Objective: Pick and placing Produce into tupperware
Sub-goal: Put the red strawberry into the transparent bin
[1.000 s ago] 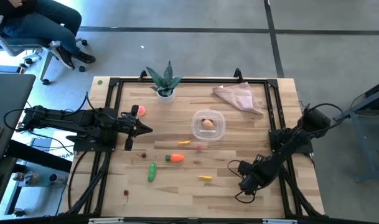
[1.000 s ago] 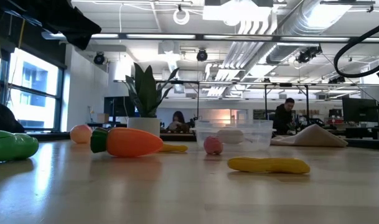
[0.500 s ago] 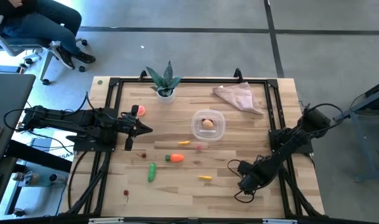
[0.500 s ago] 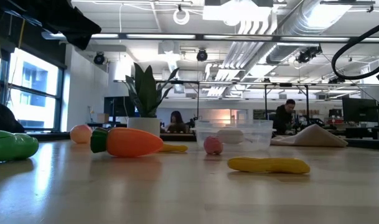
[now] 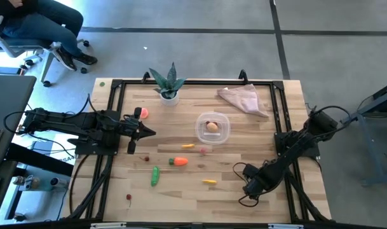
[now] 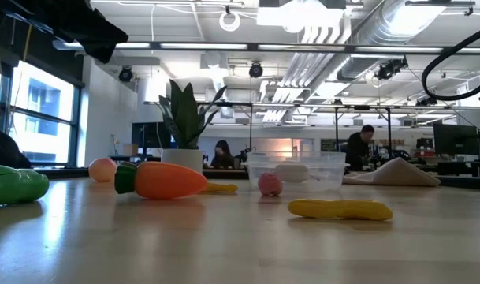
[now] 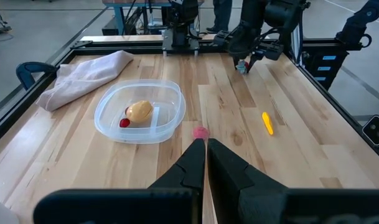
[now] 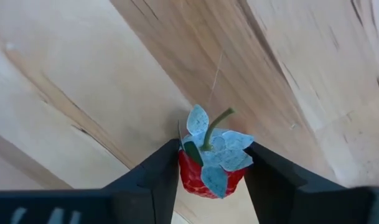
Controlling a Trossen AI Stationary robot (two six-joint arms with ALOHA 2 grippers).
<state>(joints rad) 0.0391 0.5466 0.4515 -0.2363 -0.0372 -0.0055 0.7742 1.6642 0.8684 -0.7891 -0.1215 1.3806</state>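
The tupperware (image 5: 212, 128) was seen near the middle of the table (image 5: 244, 197), just in front of the pinkish cloth (image 5: 243, 99) when viewed from above; a beige potato (image 7: 139, 111) and a tiny red berry (image 7: 124, 122) were held inside it. Other produce was scattered on the wood on the side toward the left arm: an orange carrot (image 5: 178, 161), a green cucumber (image 5: 155, 175), a yellow piece (image 5: 210, 182) and a small pink ball (image 7: 200, 132). A peach (image 5: 143, 113) was placed close to the left gripper (image 7: 205, 149), whose fingers were pressed together with nothing between them, the arm held up above the table's left side. The right gripper (image 8: 211, 165) was lowered to the wood near the table's front right corner. A red strawberry (image 8: 211, 158) with a pale blue leafy cap was framed between its two fingers (image 8: 161, 171), which were touching its sides. A potted plant (image 5: 168, 83) was stood at the far edge.
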